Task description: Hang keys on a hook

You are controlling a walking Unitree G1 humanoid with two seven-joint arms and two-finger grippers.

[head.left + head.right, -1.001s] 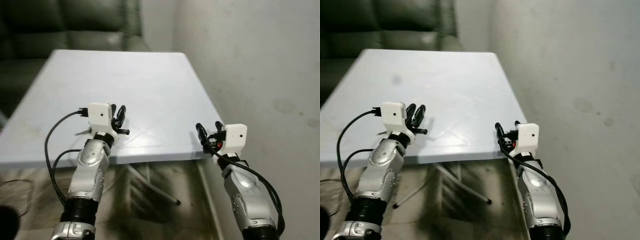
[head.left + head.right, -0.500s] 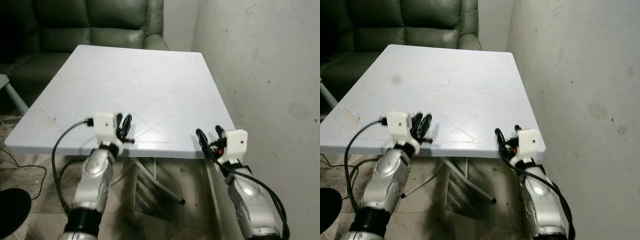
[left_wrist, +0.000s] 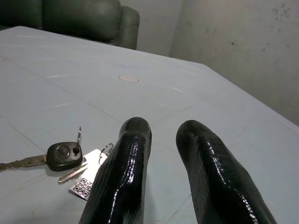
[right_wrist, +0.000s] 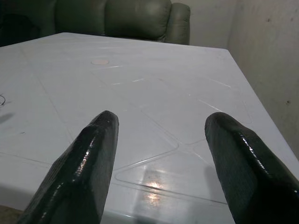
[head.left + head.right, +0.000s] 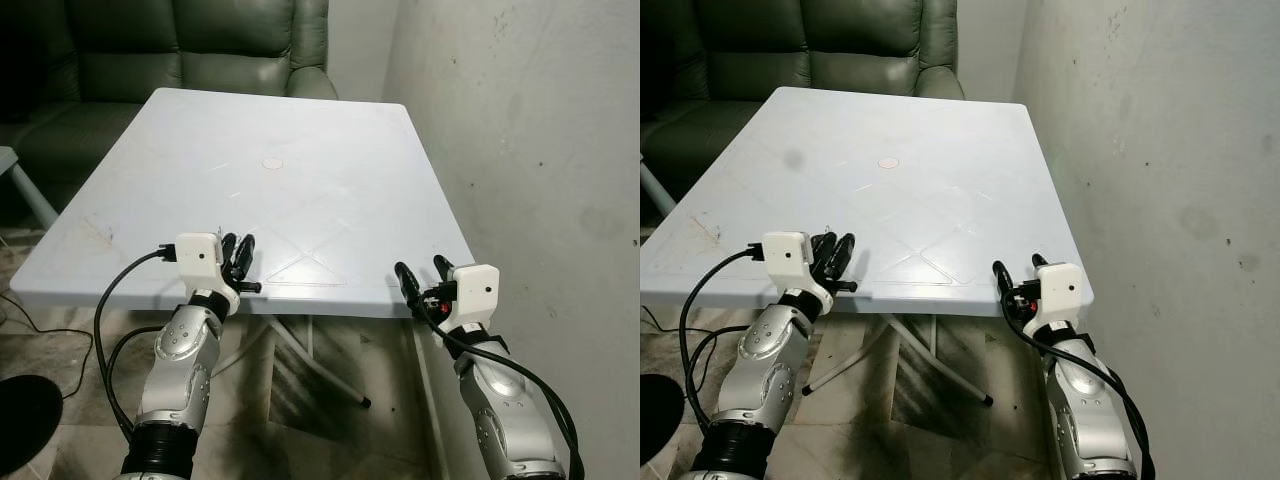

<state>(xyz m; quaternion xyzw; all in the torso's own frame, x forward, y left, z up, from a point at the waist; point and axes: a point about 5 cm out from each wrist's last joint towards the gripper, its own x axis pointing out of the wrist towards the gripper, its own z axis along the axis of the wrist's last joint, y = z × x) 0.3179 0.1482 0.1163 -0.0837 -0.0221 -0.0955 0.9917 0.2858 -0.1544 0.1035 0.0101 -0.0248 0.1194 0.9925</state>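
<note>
On the white table (image 5: 300,150), near its front edge toward the left corner, lie the keys (image 3: 65,156), flat, with a black fob and a small tag. Over that edge, the left gripper (image 5: 240,258) hangs just beside the keys with its fingers a little apart and holding nothing. By the front right corner, the right gripper (image 5: 422,277) is wide open and holds nothing too. I think the picking-up step comes next: the left gripper must drop onto the keys and pinch them. No hook can be seen.
</note>
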